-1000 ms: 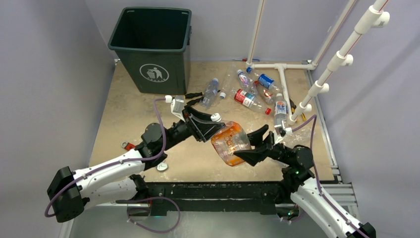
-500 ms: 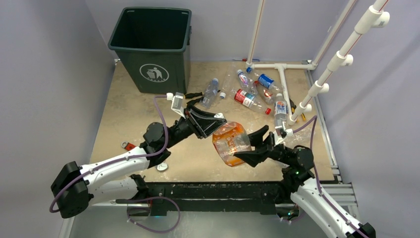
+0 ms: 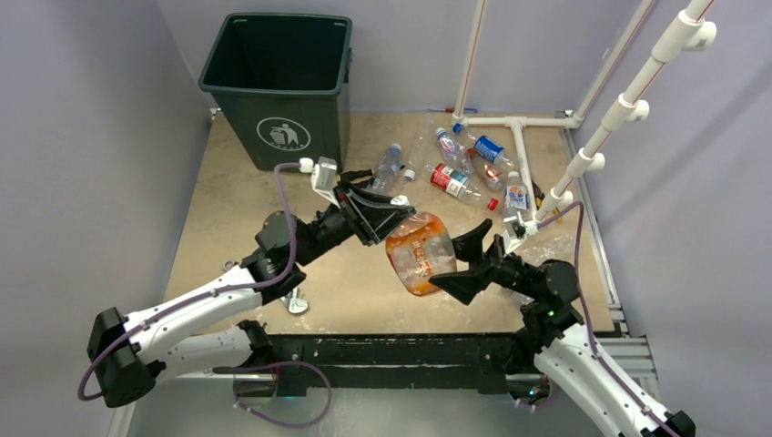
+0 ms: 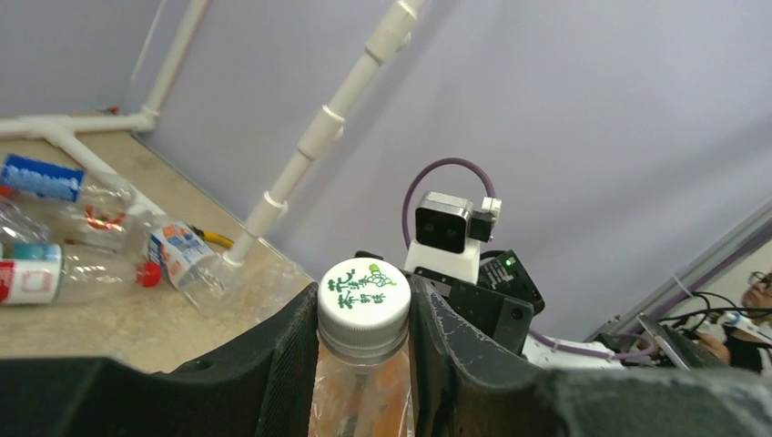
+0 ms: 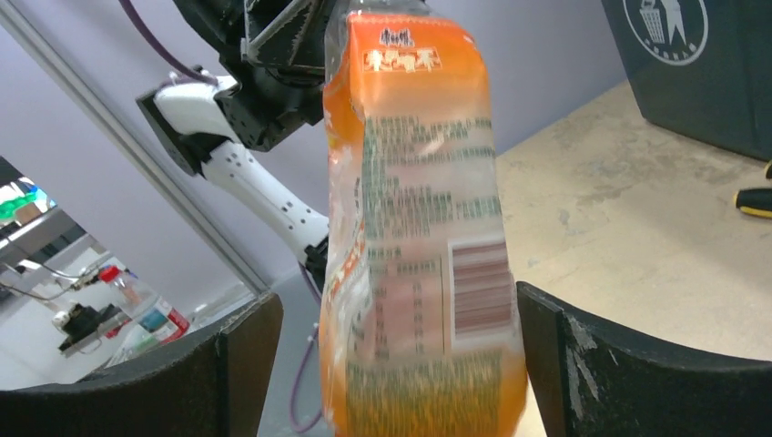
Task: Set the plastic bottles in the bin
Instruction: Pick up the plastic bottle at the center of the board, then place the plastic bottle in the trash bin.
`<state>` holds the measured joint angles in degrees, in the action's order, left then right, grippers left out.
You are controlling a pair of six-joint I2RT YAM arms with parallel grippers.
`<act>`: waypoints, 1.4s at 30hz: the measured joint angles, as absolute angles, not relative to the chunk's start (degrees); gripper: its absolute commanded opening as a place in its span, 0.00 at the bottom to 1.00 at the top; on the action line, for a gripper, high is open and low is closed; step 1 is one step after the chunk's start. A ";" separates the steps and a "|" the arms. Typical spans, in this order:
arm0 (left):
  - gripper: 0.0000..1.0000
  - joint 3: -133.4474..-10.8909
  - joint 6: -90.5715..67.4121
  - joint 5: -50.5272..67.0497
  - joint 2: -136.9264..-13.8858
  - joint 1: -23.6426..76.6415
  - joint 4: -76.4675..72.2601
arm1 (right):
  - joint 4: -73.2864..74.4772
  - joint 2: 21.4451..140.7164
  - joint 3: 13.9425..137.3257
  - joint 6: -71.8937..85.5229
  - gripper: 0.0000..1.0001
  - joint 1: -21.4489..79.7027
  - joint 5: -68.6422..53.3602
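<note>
The big clear orange-labelled plastic bottle [image 3: 419,257] hangs over the bench [image 3: 228,205], pinched at the neck under its white cap [image 4: 362,293] by the left claw [image 3: 392,221], body running down towards the right claw [image 3: 462,259], whose fingers [image 5: 228,364] stand wide either side, not touching. The dark green-grey square bin [image 3: 314,114] sits far-left beyond the left arm [image 3: 209,305], so that arm looks better placed.

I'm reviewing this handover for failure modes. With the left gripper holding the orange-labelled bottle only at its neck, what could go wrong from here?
1. The left gripper pinches the orange-labelled bottle only under its white cap; the big body may swing or slip out on the way to the bin.
2. The open right gripper flanks the body closely; the bottle might clip a finger as it leaves.
</note>
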<state>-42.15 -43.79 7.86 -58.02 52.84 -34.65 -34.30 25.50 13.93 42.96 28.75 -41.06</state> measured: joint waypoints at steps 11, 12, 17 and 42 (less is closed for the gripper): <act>0.00 -62.57 -19.07 -13.96 -51.44 52.99 -14.66 | -25.12 18.59 21.26 44.36 0.99 28.75 -37.06; 0.00 -64.16 -16.05 -16.82 -51.40 52.99 -14.46 | -24.64 18.28 20.93 44.38 0.99 28.75 -36.84; 0.00 -76.62 -1.58 -28.34 -57.56 52.93 -13.85 | -23.29 17.82 14.72 45.36 0.99 28.75 -34.98; 0.00 -105.06 7.29 -29.34 -99.88 18.11 -34.50 | -30.52 22.94 1.06 53.15 0.98 28.82 -35.00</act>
